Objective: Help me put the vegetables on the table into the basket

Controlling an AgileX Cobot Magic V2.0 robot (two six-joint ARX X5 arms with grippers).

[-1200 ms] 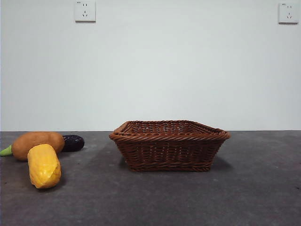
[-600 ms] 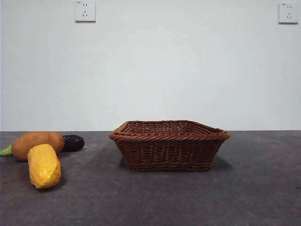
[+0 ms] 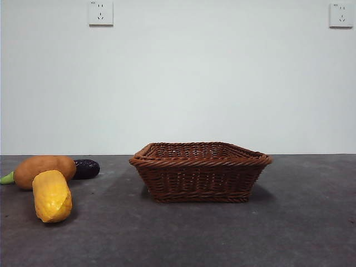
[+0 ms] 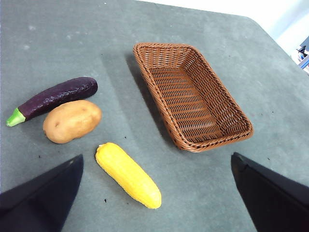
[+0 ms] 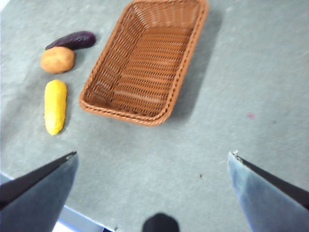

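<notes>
while both grippers hang wide open: corn (image 3: 52, 196), potato (image 3: 43, 169), seemingly untouched, beside basket (image 3: 200, 171)

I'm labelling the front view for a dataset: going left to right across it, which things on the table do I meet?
Eggplant's green stem tip → potato → eggplant's purple end → basket. The corn cob lies in front of the potato and overlaps its span, so I leave it unplaced.
</notes>
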